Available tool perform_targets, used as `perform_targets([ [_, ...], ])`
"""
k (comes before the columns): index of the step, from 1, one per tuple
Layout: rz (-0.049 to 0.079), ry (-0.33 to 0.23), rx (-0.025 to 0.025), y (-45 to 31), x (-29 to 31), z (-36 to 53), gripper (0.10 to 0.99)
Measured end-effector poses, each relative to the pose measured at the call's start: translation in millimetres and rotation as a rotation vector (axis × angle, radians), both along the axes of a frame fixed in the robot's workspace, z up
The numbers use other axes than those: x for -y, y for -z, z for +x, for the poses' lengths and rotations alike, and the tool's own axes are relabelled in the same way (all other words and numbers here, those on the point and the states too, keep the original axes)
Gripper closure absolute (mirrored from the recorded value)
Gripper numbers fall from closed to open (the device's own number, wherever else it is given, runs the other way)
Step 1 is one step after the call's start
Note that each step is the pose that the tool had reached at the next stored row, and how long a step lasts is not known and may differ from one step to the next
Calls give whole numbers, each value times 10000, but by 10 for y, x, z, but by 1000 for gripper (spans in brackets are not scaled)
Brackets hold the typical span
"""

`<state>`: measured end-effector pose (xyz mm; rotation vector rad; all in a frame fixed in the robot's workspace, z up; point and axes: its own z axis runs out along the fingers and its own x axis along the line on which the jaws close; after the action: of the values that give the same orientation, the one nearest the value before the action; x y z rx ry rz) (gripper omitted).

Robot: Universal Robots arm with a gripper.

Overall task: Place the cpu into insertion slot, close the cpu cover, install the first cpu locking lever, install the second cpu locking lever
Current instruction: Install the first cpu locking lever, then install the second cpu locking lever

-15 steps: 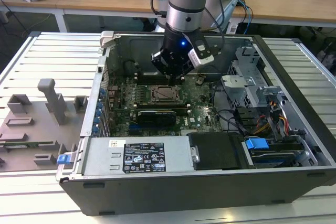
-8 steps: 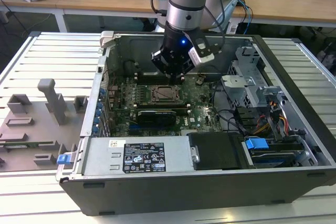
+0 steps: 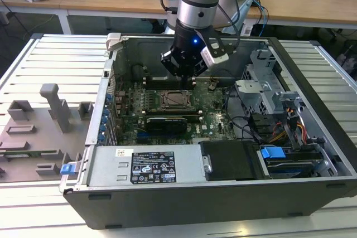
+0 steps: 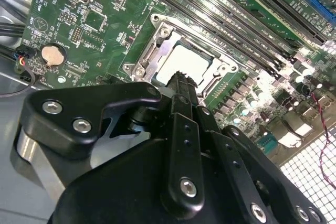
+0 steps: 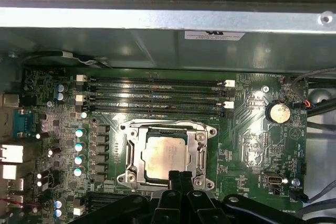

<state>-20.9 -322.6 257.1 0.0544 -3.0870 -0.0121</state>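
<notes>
first wrist view: our gripper point(image 5: 179, 176), fingers pressed together and empty, hung just above the seated cpu point(image 5: 167, 155).

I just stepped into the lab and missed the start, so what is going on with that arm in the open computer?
A single robot arm reaches into an open grey computer case. Its black hand hangs right above the square black socket on the green circuit board. The flat silver-grey square chip already lies in the socket, and the thin silver metal frame lies closed around it. The hand carries nothing.
</notes>
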Motion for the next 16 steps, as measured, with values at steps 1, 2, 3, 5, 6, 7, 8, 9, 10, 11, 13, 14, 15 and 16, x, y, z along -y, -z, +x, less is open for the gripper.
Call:
perform_targets([
  [1, 0, 0, 0, -1, 0, 0, 980],
  [2, 0, 0, 0, -2, 0, 0, 980],
  [3, 0, 0, 0, -2, 0, 0, 980],
  [5, 0, 1, 0, -3, 0, 0, 980],
  [6, 0, 0, 0, -3, 0, 0, 980],
  [7, 0, 0, 0, -3, 0, 0, 980],
  [8, 0, 1, 0, -3, 0, 0, 980],
  [9, 0, 0, 0, -4, 0, 0, 980],
  [10, 0, 0, 0, -4, 0, 0, 980],
  [11, -2, 0, 0, -4, 0, 0, 980],
  [13, -5, 0, -1, -6, 10, 0, 980],
  [14, -3, 1, 0, -5, 27, 0, 980],
  [15, -3, 0, 0, -5, 51, 0, 980],
  [16, -2, 0, 0, -5, 89, 0, 980],
])
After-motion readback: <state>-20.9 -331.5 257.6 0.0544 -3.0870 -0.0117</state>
